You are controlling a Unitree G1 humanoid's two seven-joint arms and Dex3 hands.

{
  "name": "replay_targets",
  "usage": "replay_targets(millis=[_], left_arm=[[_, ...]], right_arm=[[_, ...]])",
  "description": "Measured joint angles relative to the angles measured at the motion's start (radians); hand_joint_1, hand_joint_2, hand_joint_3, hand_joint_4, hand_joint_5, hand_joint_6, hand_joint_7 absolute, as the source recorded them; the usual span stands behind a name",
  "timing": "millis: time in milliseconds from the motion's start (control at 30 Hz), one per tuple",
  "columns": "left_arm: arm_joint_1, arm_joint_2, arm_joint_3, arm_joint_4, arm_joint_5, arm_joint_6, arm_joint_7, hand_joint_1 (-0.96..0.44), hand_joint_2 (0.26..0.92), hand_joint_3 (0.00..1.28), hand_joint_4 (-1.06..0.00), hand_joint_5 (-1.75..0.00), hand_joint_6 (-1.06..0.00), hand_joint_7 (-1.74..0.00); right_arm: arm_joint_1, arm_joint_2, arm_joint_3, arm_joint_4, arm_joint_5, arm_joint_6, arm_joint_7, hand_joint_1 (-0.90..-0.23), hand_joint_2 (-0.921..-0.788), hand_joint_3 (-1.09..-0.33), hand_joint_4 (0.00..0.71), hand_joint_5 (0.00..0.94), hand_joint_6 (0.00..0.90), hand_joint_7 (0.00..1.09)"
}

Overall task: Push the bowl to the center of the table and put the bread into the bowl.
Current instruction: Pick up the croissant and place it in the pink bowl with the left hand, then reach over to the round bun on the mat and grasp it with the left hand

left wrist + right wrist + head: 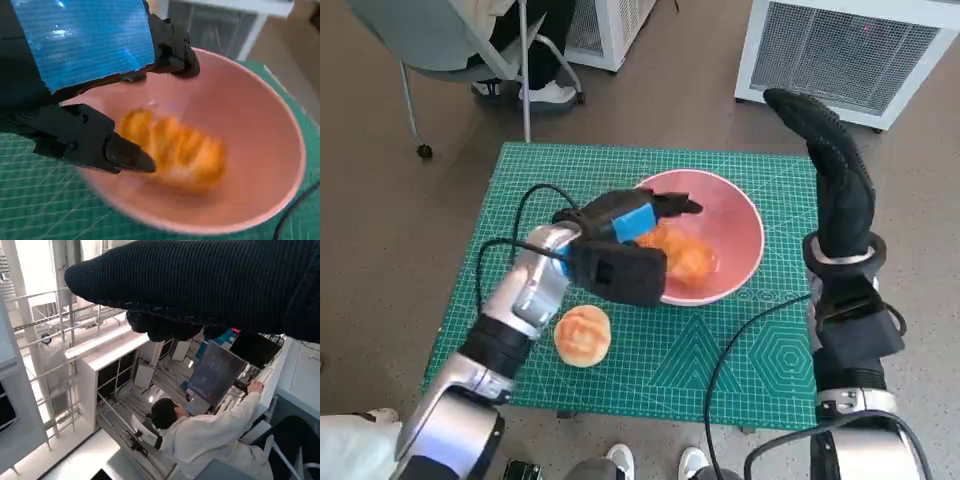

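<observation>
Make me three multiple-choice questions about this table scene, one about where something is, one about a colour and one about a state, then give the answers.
1. Where does the round golden bun lie?
A. inside the bowl
B. on the green cutting mat, outside the bowl
C. on the floor

2. What colour is the wide plastic bowl?
A. pink
B. white
C. blue

3. What is the blue-taped left hand doing?
A. resting flat on the mat
B. gripping the round bun
C. poised over the bowl with its fingers apart, touching nothing

Answers: 1 B, the bun sits on the mat near the left forearm. 2 A, the rim and wall are pink. 3 C, the left wrist view shows the orange bread lying loose in the bowl beneath the spread fingers.
</observation>
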Motion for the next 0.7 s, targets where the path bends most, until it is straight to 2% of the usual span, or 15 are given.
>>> replay_targets(millis=[333, 700], left_arm=[[0.086, 0.079, 0.076, -0.249, -0.031, 0.003, 0.001, -0.49, 0.921, 0.07, 0.0, 0.0, -0.12, -0.01], [0.34, 0.213, 0.238, -0.564, -0.131, -0.023, -0.008, -0.4, 0.917, 0.03, -0.03, -0.01, -0.21, -0.04]], right_arm=[[0.002, 0.002, 0.0, -0.001, 0.0, 0.0, 0.0, -0.6, -0.921, -0.779, 0.344, 0.0, 0.156, 0.37], [0.01, 0.006, -0.001, -0.009, 0.002, 0.0, 0.0, -0.589, -0.921, -0.781, 0.344, 0.0, 0.159, 0.37]])
